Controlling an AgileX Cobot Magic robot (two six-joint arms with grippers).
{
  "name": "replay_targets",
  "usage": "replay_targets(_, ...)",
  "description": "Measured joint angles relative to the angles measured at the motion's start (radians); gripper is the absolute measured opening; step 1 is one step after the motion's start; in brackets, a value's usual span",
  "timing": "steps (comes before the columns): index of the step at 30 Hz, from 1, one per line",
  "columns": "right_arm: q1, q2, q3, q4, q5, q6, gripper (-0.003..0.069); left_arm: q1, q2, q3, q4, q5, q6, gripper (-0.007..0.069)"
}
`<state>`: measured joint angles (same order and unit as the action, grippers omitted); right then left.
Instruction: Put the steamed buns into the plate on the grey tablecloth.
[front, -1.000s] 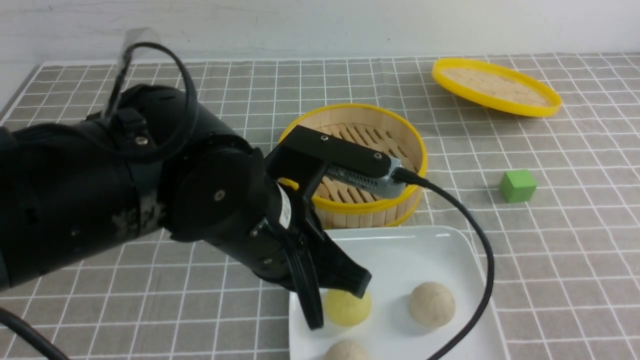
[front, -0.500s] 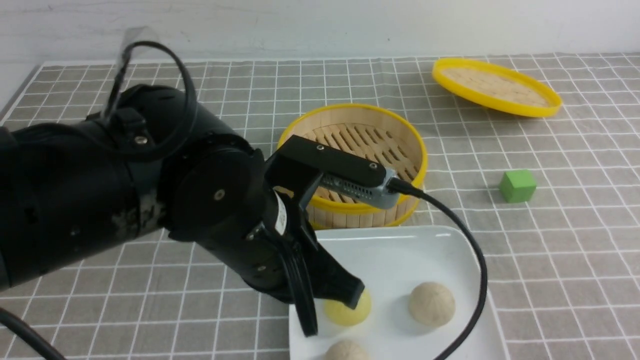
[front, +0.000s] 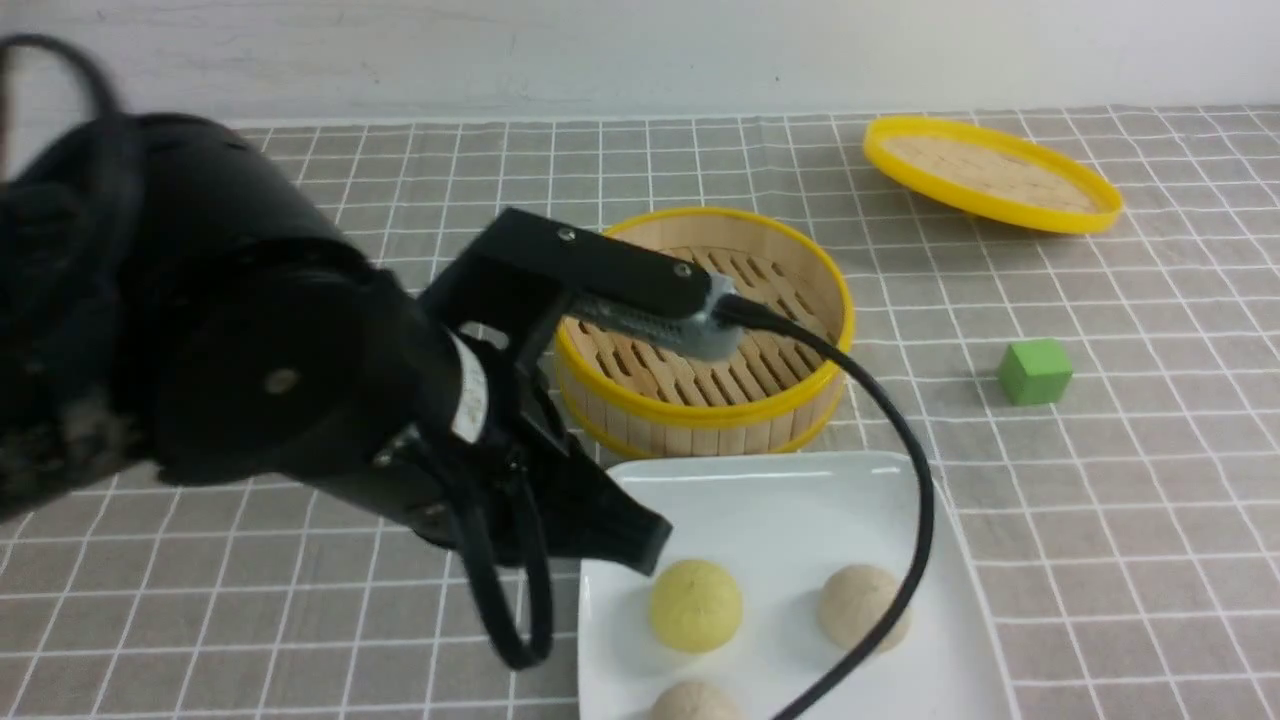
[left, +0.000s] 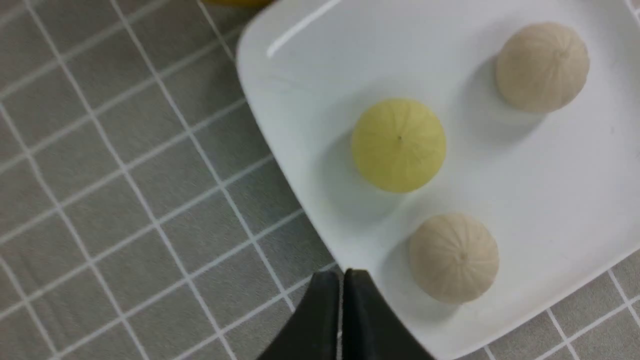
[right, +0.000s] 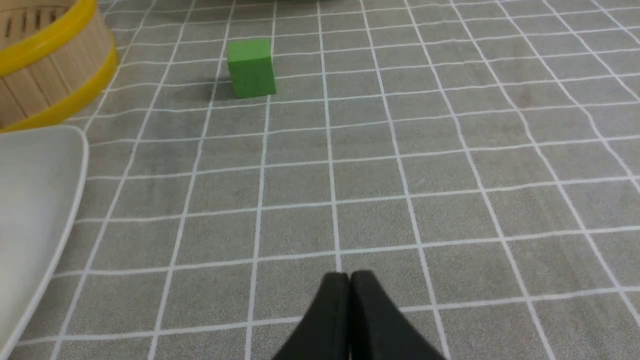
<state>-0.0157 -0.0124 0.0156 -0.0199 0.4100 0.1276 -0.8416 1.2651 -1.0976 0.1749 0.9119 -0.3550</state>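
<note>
Three steamed buns lie in the white square plate (front: 800, 520) on the grey tablecloth (front: 1100, 500): a pale yellow bun (front: 695, 605), a beige bun (front: 858, 605) partly crossed by a black cable, and another beige bun (front: 692, 702) at the bottom edge. My left gripper (front: 655, 545) is shut and empty, just over the plate's left rim, a little apart from the yellow bun. From the left wrist, the yellow bun (left: 398, 145), both beige buns (left: 542, 66) (left: 454, 257) and the shut left gripper (left: 343, 274) show. My right gripper (right: 350, 277) is shut, empty, over bare cloth.
An empty bamboo steamer (front: 800, 400) with a yellow rim stands just behind the plate. Its lid (front: 990, 173) lies at the far right. A green cube (front: 1035, 371) sits on the cloth right of the steamer. The left arm's cable hangs across the plate.
My left arm has drawn back to the left and risen. Its fingertips have come away from the yellow bun, which stays in the plate.
</note>
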Motion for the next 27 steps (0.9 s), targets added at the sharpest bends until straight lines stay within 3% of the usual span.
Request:
replay_targets(10,0.018,0.0,0.001,0.0,-0.003,0.0,0.0029,0.0,-0.291,0.004,0.112,0.121,-0.014,0.0036)
replay_targets(16,0.026,0.0,0.001,0.0,-0.003,0.0,0.0036,0.0,-0.522,0.203,0.135,0.176,-0.127,0.0036)
replay_targets(21,0.026,0.0,0.001,0.0,-0.003,0.0,0.0036,0.0,-0.755,0.439,0.163,-0.007,-0.284,0.0034)
replay_targets(27,0.026,0.0,0.001,0.0,-0.003,0.0,0.0036,0.0,-0.895,0.658,0.277,-0.37,-0.583,0.0033)
